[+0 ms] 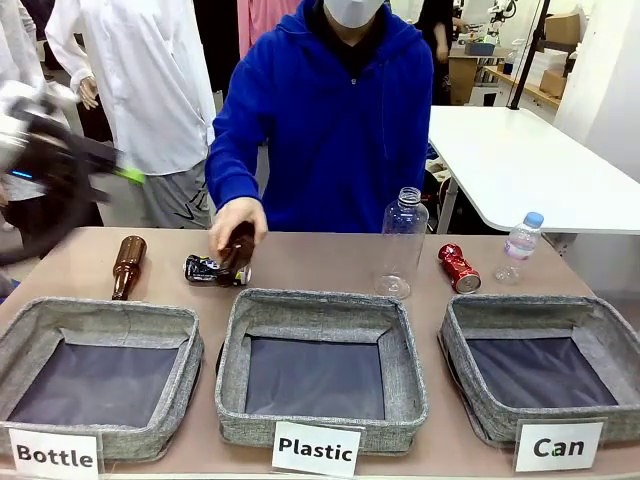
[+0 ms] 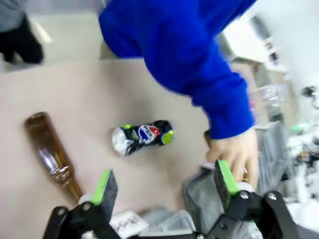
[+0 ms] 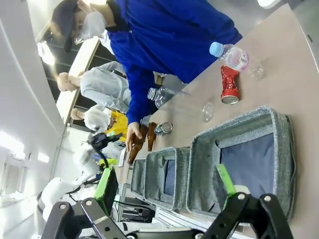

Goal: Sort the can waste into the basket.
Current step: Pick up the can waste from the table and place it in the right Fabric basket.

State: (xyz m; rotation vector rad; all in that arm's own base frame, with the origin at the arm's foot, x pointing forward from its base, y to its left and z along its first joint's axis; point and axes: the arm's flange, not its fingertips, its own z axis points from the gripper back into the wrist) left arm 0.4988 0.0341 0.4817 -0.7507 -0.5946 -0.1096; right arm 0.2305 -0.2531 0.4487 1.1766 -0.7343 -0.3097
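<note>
Nearest me, the grey basket (image 1: 530, 306) carded "Can" is sitting at the counter's (image 1: 330, 262) front right, the red can (image 1: 459, 268) lying just behind it. The dark can (image 2: 143, 137) is lying behind the "Plastic" basket (image 1: 320, 300), beside a person's hand (image 1: 236, 222) gripping a brown bottle (image 1: 240, 255). I am hovering the left gripper (image 2: 164, 181) above the counter near that can and the right gripper (image 3: 167, 181) aloft, both with jaws spread, empty.

Crushed dark metal drink can (image 2: 143, 137): blue, white, red print, green patch, silver end. Crushed shiny red metal can (image 1: 459, 267). Square grey fabric basket (image 1: 530, 308): dark bottom, white card, black "Can". Pale tan worktop (image 1: 320, 262). Left pincer (image 2: 164, 177): black, green inner faces.
</note>
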